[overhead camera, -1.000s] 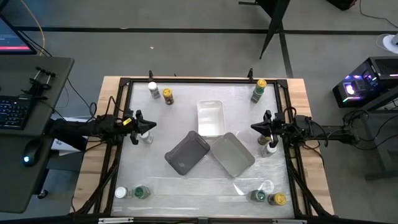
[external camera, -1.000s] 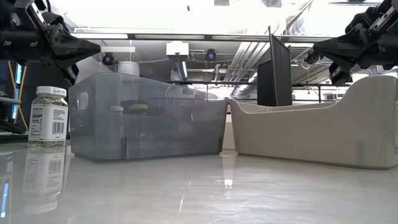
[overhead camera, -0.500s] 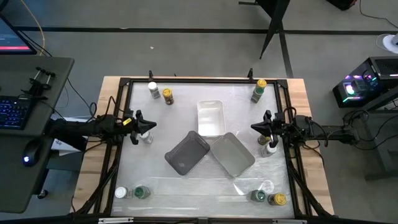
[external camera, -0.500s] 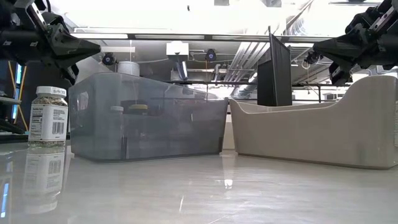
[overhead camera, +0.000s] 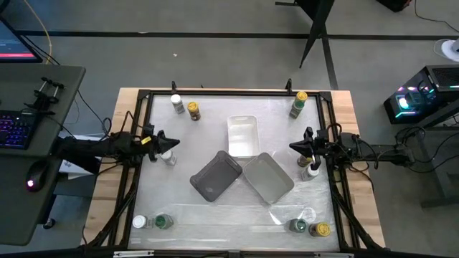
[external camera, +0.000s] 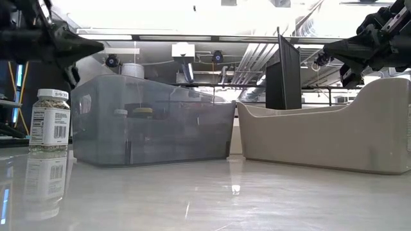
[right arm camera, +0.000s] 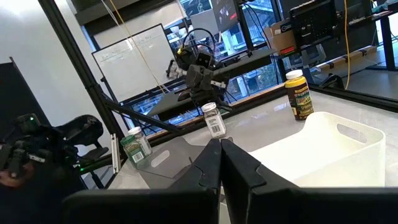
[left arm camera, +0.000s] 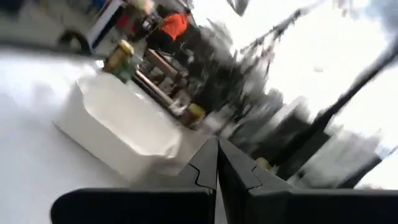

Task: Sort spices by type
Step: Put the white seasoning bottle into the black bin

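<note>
Small spice jars stand around the table's edges: two at the far left (overhead camera: 185, 107), one at the far right (overhead camera: 297, 104), two at the near left (overhead camera: 151, 222), several at the near right (overhead camera: 310, 227). One jar (overhead camera: 169, 158) stands just below my left gripper (overhead camera: 171, 144), and another (overhead camera: 310, 170) stands beside my right gripper (overhead camera: 292, 146). Both grippers hover level above the table at its left and right sides, pointing inward, shut and holding nothing. Both also show in the wrist views: my left gripper (left arm camera: 217, 146) and my right gripper (right arm camera: 219, 142).
Three trays sit mid-table: a white one (overhead camera: 242, 135) at the back, a dark grey one (overhead camera: 215, 175) and a light grey one (overhead camera: 267, 178) in front of it. A black frame (overhead camera: 215, 93) rims the table. A desk with a keyboard (overhead camera: 18, 129) stands to the left.
My left gripper has rolled about the line it points along, staying in place above the table's left side and staying shut. No jar or tray has moved.
</note>
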Action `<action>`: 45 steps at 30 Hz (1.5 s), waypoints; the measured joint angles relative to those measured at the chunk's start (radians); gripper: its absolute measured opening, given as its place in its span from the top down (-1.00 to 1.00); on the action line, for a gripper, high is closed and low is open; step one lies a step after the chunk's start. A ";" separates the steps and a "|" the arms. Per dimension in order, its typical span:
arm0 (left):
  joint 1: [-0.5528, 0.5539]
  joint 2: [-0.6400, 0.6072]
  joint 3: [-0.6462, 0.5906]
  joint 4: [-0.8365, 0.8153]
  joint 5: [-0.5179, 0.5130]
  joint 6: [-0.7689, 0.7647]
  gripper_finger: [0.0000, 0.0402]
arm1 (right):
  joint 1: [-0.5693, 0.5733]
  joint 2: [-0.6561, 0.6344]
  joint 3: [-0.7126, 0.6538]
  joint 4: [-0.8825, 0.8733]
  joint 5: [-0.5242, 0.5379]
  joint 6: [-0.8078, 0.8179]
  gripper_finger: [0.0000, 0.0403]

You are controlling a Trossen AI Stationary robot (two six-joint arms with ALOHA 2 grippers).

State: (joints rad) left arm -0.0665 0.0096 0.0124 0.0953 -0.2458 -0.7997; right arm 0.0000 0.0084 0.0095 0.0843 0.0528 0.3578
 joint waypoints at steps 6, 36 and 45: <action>-0.013 0.122 0.080 0.390 -0.024 -0.001 0.97 | 0.000 -0.001 0.000 -0.004 0.000 0.000 1.00; -0.014 1.114 1.048 -1.477 0.197 0.929 -0.39 | 0.000 -0.001 0.000 -0.062 0.000 0.000 1.00; 0.052 1.309 1.048 -1.460 0.197 1.100 -0.40 | 0.000 -0.001 0.000 -0.062 0.000 0.000 1.00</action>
State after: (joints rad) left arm -0.0141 1.3191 1.0607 -1.3643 -0.0490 0.3004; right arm 0.0002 0.0071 0.0097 0.0219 0.0528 0.3576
